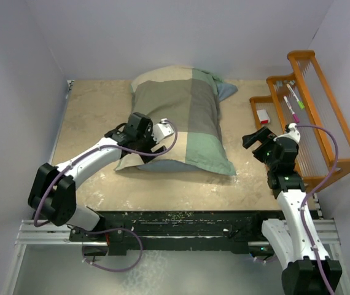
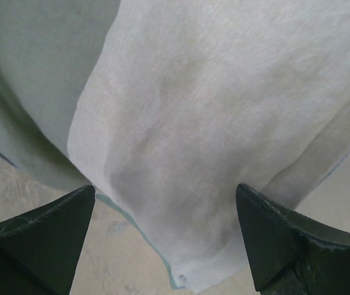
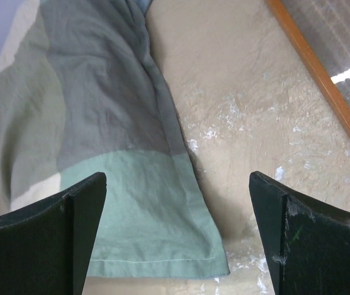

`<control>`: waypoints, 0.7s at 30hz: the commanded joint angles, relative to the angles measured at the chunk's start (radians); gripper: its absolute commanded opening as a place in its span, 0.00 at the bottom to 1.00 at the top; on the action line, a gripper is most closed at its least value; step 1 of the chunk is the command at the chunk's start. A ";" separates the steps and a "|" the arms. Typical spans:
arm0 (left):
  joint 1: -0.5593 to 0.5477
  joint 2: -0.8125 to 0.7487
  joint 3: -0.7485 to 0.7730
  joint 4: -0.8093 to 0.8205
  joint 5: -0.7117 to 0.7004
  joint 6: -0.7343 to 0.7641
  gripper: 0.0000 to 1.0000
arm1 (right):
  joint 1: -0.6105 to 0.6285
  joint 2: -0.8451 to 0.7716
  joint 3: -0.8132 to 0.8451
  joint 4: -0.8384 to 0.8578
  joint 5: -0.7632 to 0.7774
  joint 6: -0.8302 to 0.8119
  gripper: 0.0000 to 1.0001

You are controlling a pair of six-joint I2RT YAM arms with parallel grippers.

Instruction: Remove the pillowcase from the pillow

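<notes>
While the stuffed pillowcase [image 1: 184,120] lies on the table [image 1: 95,110] toward 12 o'clock from the arm bases in the top view, both arms reach toward it from the near edge. Its patchwork of sage green, grey-green and cream faces upward, and a fold of slate blue shows at its 1 o'clock corner. The pillow fills the case and gives it a plump shape; its own fabric cannot be made out in any view.

The left gripper [image 1: 152,149] sits over the 7 o'clock corner of the pillowcase. In the left wrist view its jaws stand wide apart, with a cream panel and a stitched corner of the cloth lying between and beyond them; nothing is clamped, and whether the fingers [image 2: 46,233] touch the cloth cannot be told.

The right gripper [image 1: 259,144] hangs off the 4 o'clock corner of the pillowcase, apart from it. Its jaws are likewise spread and hold nothing; the right wrist view shows the green hemmed corner flat on the table ahead of them.

An orange wooden rack [image 1: 322,117] stands at 3 o'clock, holding markers [image 1: 293,101] and a small red-and-white item [image 1: 263,115].
</notes>
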 commanded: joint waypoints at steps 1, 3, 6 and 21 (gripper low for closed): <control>0.011 -0.084 -0.029 0.064 -0.112 0.045 0.99 | 0.069 0.011 0.023 0.005 0.068 -0.077 1.00; 0.011 -0.151 -0.083 0.117 -0.017 0.048 1.00 | 0.114 0.027 0.010 0.005 0.109 -0.062 1.00; 0.002 -0.145 -0.094 0.095 0.081 0.052 0.99 | 0.210 0.062 0.012 -0.006 0.213 -0.035 1.00; -0.310 0.138 0.013 0.102 0.038 0.152 0.99 | 0.445 0.028 0.119 -0.276 0.381 0.033 1.00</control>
